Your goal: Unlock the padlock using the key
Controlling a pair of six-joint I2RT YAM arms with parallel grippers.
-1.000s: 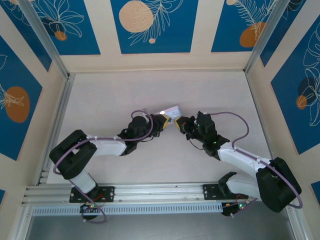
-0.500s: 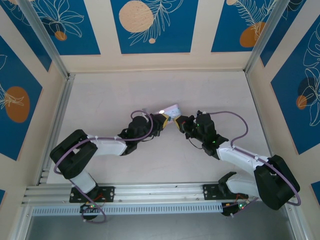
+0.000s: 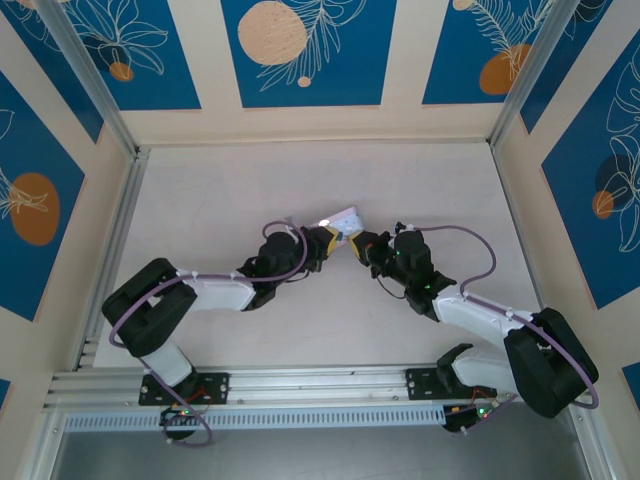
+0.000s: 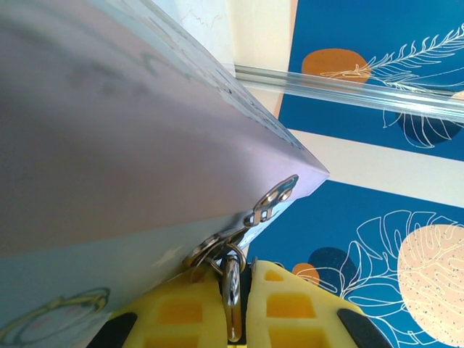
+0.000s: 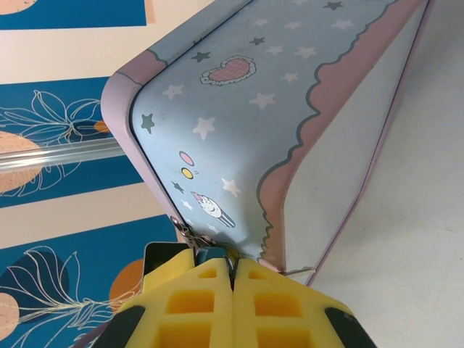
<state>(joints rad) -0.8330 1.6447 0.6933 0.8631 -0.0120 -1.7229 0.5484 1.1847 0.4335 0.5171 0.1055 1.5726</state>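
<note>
Tin: pale blue rectangular metal tin (image 3: 347,216) with pink scalloped trim, white stars and a pink heart, near the middle of the surface.
Hasp: small silvery metal hasp (image 4: 277,196) on the tin's edge.
Surface: pale off-white board (image 3: 250,190).
Walls: cream walls with blue panels (image 3: 300,50) showing white leaf outlines and orange circles.
Rail: grey slotted aluminium rail (image 3: 300,415) along the near edge.

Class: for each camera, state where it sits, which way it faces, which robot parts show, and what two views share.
Top external: above, behind the bases, looking down on the table; both arms, left gripper and right gripper meeting at the tin.
Left wrist: behind its yellow fingers, facing the hasp; they pinch the padlock.
Right wrist: behind its yellow fingers, facing the tin's end; they pinch the likely key.
Shared: the tin.
</note>
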